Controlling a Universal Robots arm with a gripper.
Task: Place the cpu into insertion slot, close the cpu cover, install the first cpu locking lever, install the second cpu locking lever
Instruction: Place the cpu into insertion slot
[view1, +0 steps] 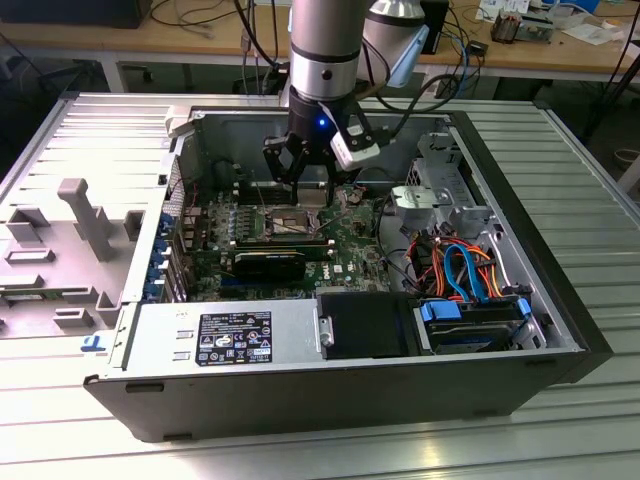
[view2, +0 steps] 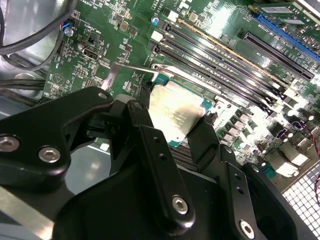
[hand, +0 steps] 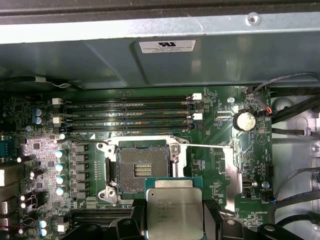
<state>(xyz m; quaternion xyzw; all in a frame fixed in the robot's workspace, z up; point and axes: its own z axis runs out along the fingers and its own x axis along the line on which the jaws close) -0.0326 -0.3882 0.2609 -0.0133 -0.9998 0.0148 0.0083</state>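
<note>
Silver-topped square cpu (hand: 175, 212) sat gripped in the black end effector (view1: 309, 182), upper centre of the exterior view, near the silver-rimmed insertion slot (hand: 137, 170); placing likely needed square alignment.

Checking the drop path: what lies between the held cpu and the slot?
Nothing: in the first wrist view the slot lies open and bare, next to the cpu in the hand.
</note>
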